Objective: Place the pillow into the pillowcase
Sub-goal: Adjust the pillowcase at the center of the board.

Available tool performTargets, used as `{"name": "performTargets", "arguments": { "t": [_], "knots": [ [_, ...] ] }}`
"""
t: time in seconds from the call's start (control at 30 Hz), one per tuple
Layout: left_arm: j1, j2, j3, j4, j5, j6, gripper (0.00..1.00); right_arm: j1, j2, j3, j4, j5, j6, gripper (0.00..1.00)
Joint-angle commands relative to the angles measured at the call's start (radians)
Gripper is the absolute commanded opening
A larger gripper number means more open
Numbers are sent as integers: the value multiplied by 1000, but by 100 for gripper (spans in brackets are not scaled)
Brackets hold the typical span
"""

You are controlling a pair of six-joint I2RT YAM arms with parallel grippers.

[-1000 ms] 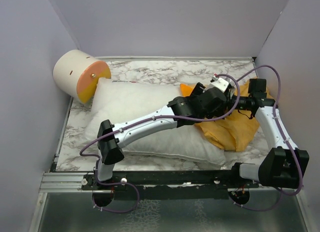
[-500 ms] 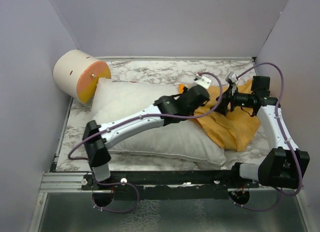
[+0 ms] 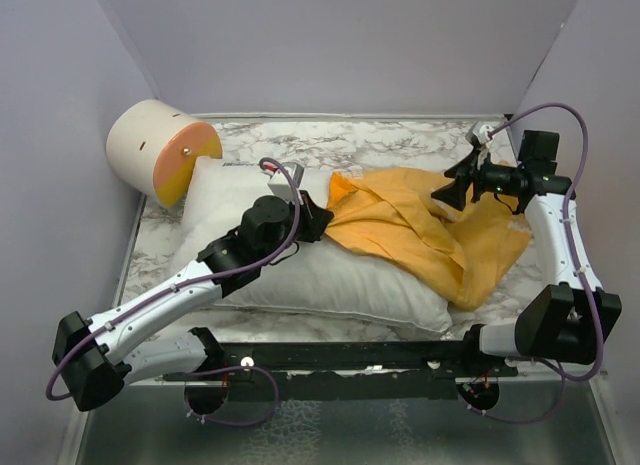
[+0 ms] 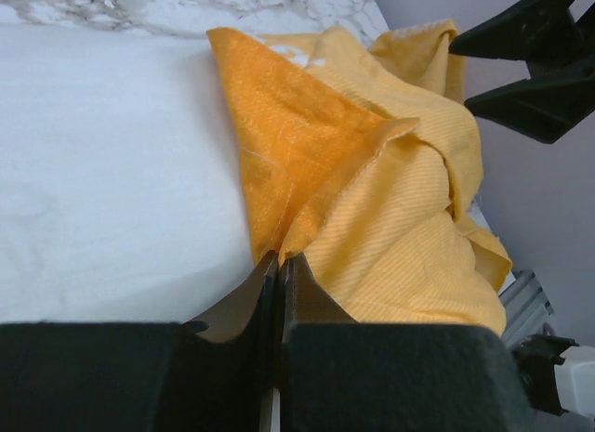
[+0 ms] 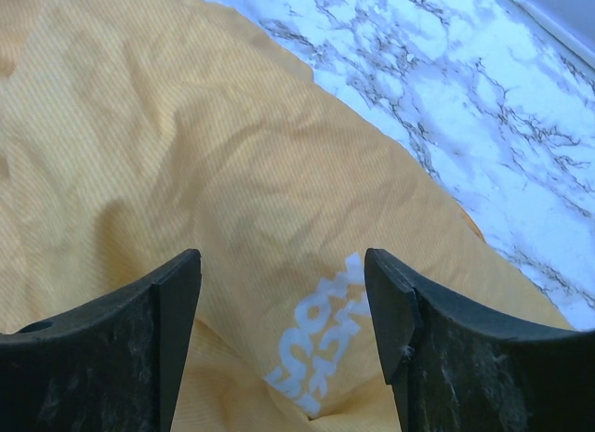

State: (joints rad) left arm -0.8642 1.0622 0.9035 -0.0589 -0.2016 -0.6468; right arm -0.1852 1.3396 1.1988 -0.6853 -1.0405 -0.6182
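Left jaws pinch pillowcase (image 4: pixel 390 228) corner, atop pillow (image 4: pixel 112 172). Right jaws wide apart above pillowcase. Right wrist view alone shows white lettering (image 5: pixel 321 339) on it.

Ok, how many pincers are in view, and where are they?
2. The left pincer is shut on an edge of the pillowcase, over the pillow. The right pincer is open above the pillowcase, toward the far right. None seems hidden.
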Motion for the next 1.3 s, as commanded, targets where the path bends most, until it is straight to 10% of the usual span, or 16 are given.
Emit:
{"name": "performTargets", "arguments": {
  "t": [0.0,0.63,0.7,0.83,1.27],
  "knots": [
    [11,-75,-56,49,37,-44,0,-2,4,62,-11,-48,1,72],
    [23,-241,-88,32,34,50,0,164,268,92,-67,24,-54,73],
    [23,-239,-76,20,34,64,0,164,229,61,-40,99,-63,62],
    [24,-222,-49,20,45,89,0,157,145,39,41,243,-12,3],
    [31,164,324,91,221,279,0,-86,154,440,102,443,87,1]
  ]
}}
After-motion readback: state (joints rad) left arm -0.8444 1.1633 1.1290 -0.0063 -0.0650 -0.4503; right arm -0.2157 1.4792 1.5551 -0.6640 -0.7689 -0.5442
